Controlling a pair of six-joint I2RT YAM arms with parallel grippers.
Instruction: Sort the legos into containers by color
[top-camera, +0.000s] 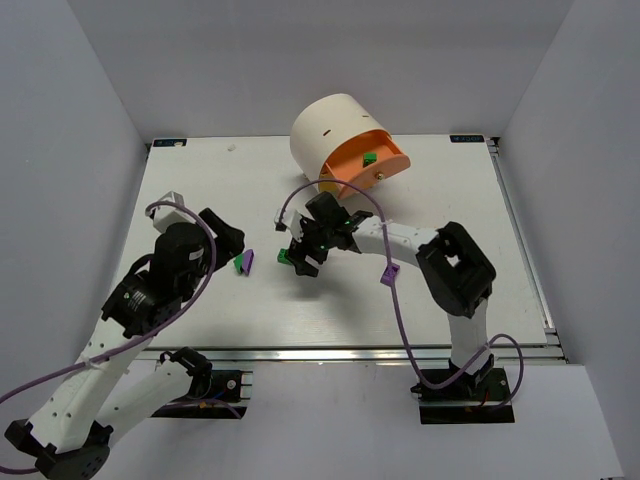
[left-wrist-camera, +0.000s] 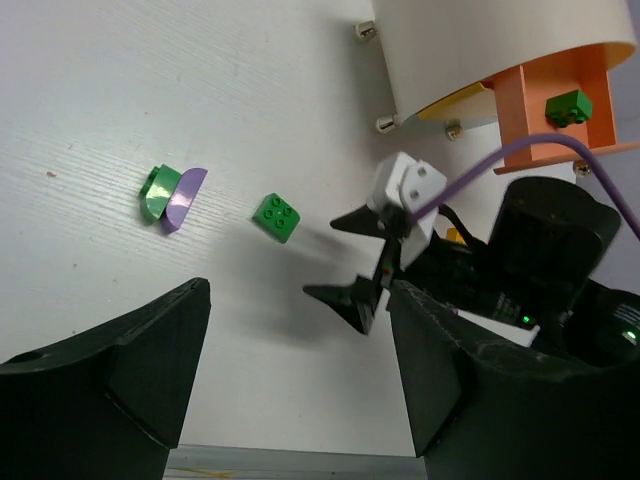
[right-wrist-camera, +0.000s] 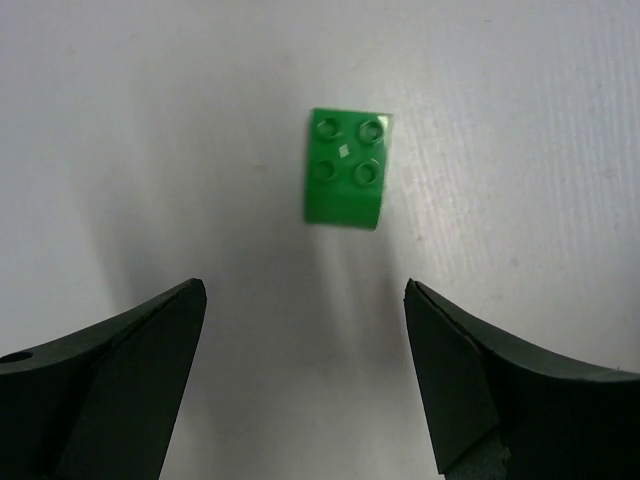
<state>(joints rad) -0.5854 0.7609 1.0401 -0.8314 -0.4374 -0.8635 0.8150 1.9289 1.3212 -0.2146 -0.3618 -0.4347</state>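
The right gripper (top-camera: 302, 252) hangs low over the white table (top-camera: 200, 180) with its two black fingers (right-wrist-camera: 120, 385) spread wide and nothing between them. In its wrist view a green four-stud brick (right-wrist-camera: 345, 182) lies studs-up on the table just ahead of the fingertips, in line with the gap but touching neither finger. From the overhead view the brick sits just to the left of this gripper, near the middle of the table. The left gripper (left-wrist-camera: 300, 400) is also held apart and empty, pointing toward the table's centre from the left side. Ahead of it a small green piece (left-wrist-camera: 157, 192) and a purple piece (left-wrist-camera: 184, 198) lie pressed against each other, a little to the left of the four-stud brick and apart from it. At the far middle of the table stands the cream-white drum (top-camera: 330, 130), its round face turned toward the arms. One orange drawer (top-camera: 385, 170) is pulled out of that face, and a green lego (top-camera: 370, 158) rests inside it. Beside the drawer a yellow segment (left-wrist-camera: 465, 100) of the face shows, shut, and small metal knobs (left-wrist-camera: 385, 124) stick out along the drum's rim. The right arm's purple cable (left-wrist-camera: 560, 145) loops across in front of the drawer — between it and the gripper.
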